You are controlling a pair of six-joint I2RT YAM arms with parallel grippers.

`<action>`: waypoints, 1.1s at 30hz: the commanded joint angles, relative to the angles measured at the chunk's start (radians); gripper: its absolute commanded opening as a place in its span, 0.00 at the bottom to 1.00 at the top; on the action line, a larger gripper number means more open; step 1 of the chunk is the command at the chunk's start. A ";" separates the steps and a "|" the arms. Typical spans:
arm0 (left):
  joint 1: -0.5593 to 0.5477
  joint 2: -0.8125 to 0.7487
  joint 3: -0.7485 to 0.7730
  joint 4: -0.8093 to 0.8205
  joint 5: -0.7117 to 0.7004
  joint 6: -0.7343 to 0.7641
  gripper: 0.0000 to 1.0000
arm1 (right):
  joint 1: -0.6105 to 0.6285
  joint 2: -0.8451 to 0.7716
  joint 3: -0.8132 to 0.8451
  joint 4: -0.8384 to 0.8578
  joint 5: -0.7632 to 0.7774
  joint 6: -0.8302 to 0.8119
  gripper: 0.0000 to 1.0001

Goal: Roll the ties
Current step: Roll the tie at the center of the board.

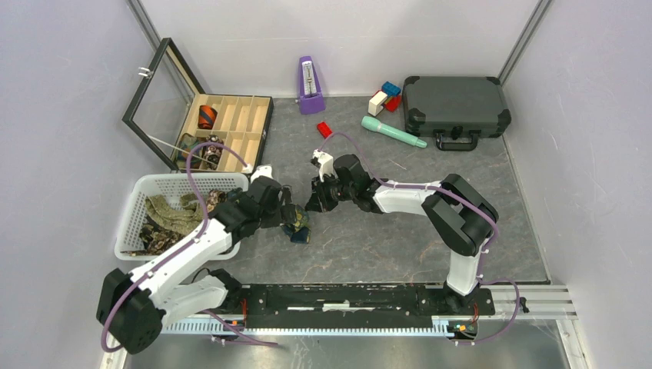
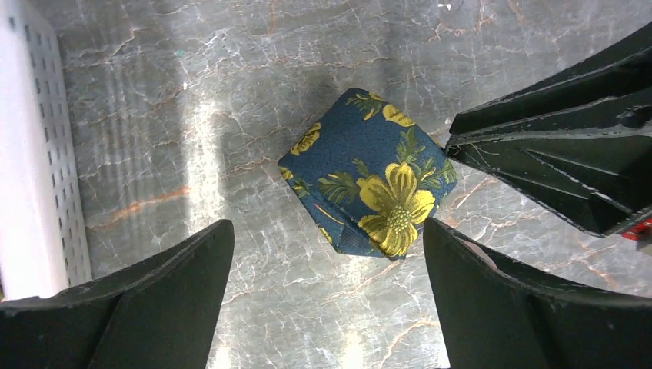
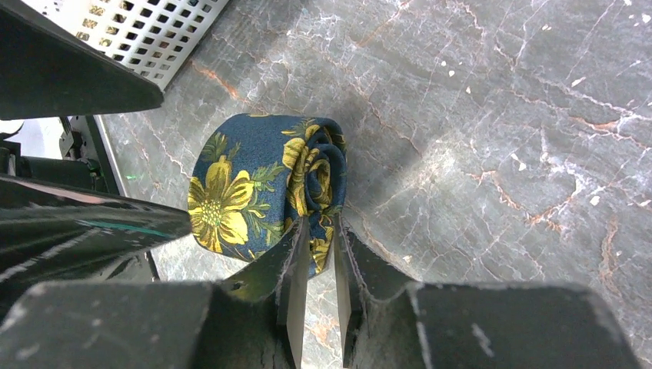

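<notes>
Top view first: the rolled tie (image 1: 296, 229) sits on the table (image 1: 400, 246) just right of the white basket (image 1: 140, 201), which has a heap of loose ties (image 1: 173, 219) in it. Both arms crowd over the roll, the left pincer (image 1: 286, 211) on the basket side and the right pincer (image 1: 315, 204) on the side away from the basket. Left wrist view: the left pincer (image 2: 327, 307) is spread wide and released. Its fingers stand either side of the rolled tie (image 2: 369, 184) with bare table between, so it's gripping nothing. The roll is navy with big yellow flowers, and the right pincer (image 2: 553, 169) meets its edge farthest from the basket (image 2: 38, 154). Right wrist view: the right pincer (image 3: 319, 234) is clenched almost closed on the rolled tie (image 3: 261, 177), pinching a few layers at the spiral end, with a corner of the basket (image 3: 146, 31) just beyond. Handling-wise, my guess is it's light, soft and a bit slick, so the coil wants to spring loose. I'd squeeze across the whole roll with the tail end trapped. Tugging on only the inner layers would probably pull the middle out like a telescope.
</notes>
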 commanded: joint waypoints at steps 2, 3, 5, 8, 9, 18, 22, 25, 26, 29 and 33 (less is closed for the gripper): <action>0.006 -0.122 -0.032 -0.011 -0.080 -0.188 0.98 | 0.008 -0.009 -0.005 0.062 -0.006 0.007 0.24; 0.006 -0.139 -0.040 -0.020 -0.093 -0.220 1.00 | 0.008 -0.001 0.002 0.063 -0.001 0.006 0.23; 0.006 -0.170 -0.065 -0.031 -0.107 -0.274 1.00 | 0.008 0.017 0.021 0.059 0.012 0.002 0.23; 0.006 -0.206 -0.120 -0.008 -0.101 -0.358 0.97 | 0.008 0.050 0.048 0.058 0.026 -0.006 0.23; 0.006 -0.208 -0.138 0.001 -0.092 -0.383 0.96 | 0.009 0.063 0.056 0.059 0.026 -0.007 0.23; 0.005 -0.169 -0.215 0.111 -0.067 -0.457 0.94 | 0.009 0.099 0.059 0.089 0.026 -0.006 0.22; 0.003 -0.191 -0.245 0.146 -0.074 -0.490 0.92 | 0.009 0.090 0.048 0.103 0.019 0.001 0.22; -0.001 -0.208 -0.243 0.153 -0.074 -0.490 0.92 | 0.011 0.079 0.037 0.111 0.019 0.005 0.22; -0.004 -0.213 -0.240 0.153 -0.080 -0.491 0.92 | 0.011 0.075 0.035 0.112 0.017 0.007 0.22; -0.015 -0.224 -0.246 0.138 -0.098 -0.519 0.94 | 0.012 0.064 0.029 0.118 0.012 0.014 0.22; -0.044 -0.294 -0.299 0.145 -0.132 -0.600 0.94 | 0.015 0.050 0.012 0.136 0.008 0.025 0.22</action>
